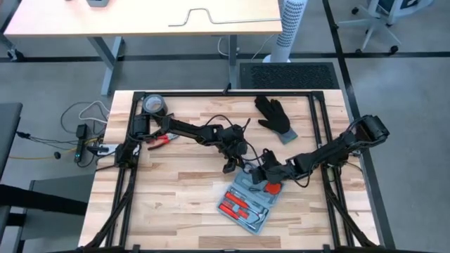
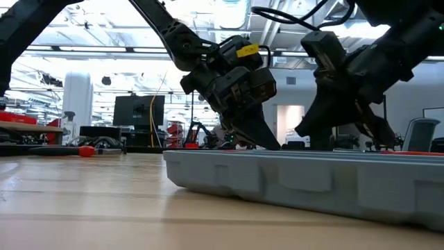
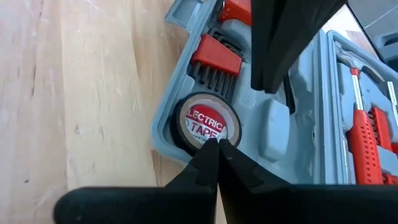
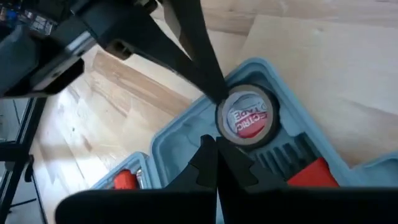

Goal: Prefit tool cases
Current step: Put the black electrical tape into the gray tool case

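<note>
We find the tool case (image 1: 251,199) lying open and flat on the wooden table (image 1: 176,190), toward the near edge from the black glove (image 1: 275,117). It is moulded blue-grey plastic with rounded corners, and its grey recesses hold red-handled tools (image 3: 367,134) and a red hex-key holder (image 3: 214,57). In the corner recess beside that holder sits a roll of electrical tape (image 3: 205,127), a dark ring with a red and white printed label.

We judge the step in hand to be seating this roll. The left gripper (image 3: 216,154) hovers at the roll's rim with its fingers closed together, holding nothing. The right gripper (image 4: 216,151) stands just beside the roll on the other side, its fingers likewise pressed shut and empty.

The next move likely calls for a light downward press on the roll until it sits flush in its round recess.
</note>
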Motion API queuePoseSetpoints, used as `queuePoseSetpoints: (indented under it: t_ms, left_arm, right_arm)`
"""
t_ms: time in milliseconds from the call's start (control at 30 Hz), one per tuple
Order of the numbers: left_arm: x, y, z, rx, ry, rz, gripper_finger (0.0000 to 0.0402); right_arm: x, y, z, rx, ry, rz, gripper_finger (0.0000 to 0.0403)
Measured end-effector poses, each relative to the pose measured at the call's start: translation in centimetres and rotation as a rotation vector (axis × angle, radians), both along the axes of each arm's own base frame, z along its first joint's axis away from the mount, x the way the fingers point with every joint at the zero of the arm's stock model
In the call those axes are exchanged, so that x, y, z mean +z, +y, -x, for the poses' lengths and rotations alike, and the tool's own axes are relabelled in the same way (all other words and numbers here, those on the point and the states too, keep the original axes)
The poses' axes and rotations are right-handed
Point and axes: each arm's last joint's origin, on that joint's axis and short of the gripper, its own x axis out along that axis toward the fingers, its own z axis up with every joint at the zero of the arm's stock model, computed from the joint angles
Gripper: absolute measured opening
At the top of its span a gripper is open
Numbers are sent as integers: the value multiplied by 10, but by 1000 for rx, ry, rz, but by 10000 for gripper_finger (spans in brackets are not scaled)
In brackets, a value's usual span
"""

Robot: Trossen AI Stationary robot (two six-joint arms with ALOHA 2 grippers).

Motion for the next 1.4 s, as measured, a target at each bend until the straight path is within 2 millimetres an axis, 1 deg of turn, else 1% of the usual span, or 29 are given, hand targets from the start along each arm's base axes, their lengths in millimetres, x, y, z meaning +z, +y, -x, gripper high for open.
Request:
queuePoseSetpoints:
  t_ms: [133, 233, 300, 367, 467, 600, 667, 733, 867, 933, 1000, 1100, 1167, 1267, 1400]
  left_arm:
    - [6, 1, -3, 3, 7, -5, 0]
    - [0, -1, -5, 2, 15, -30, 0]
    - [-3, -2, -4, -3, 30, -30, 0]
    - [-2, 0, -2, -1, 39, -29, 0]
    - [10, 5, 1, -6, 24, -35, 0]
    - [35, 13, 1, -8, -66, -82, 0]
    - [39, 15, 1, -11, -70, -80, 0]
    - [35, 14, 5, -24, -16, -63, 0]
    - [35, 12, 23, -118, 109, -108, 0]
    - [27, 10, 32, -162, 164, -121, 0]
    - [13, 10, 41, -168, 224, -94, 0]
    - [4, 12, 47, -150, 214, -38, 0]
    - [-2, 12, 50, -132, 228, -21, 0]
    - [-7, 5, 52, -136, 230, -11, 0]
    - [-11, -1, 55, -141, 242, 13, 0]
  right_arm:
    - [-4, -4, -1, -15, 22, 2, 4]
    - [-15, -8, -2, -7, 86, -16, 4]
    - [-18, -10, -3, -11, 92, -21, 4]
    - [-14, -8, -3, -20, 67, -5, 4]
    - [-1, -3, 1, -46, 6, 34, 4]
    - [11, 4, 10, -34, -14, 57, 4]
    - [17, 8, 16, -31, -18, 61, 4]
    - [23, 16, 23, -32, -35, 32, 4]
    - [23, 42, 47, -36, -11, -19, 2]
    - [26, 58, 58, -71, -8, -44, 2]
    - [27, 70, 69, -102, 22, -59, 2]
    - [31, 84, 82, -134, 67, -86, 1]
    - [33, 92, 88, -121, 94, -101, 1]
    - [31, 99, 88, -88, 162, -149, 1]
    - [21, 100, 87, -83, 239, -157, 1]
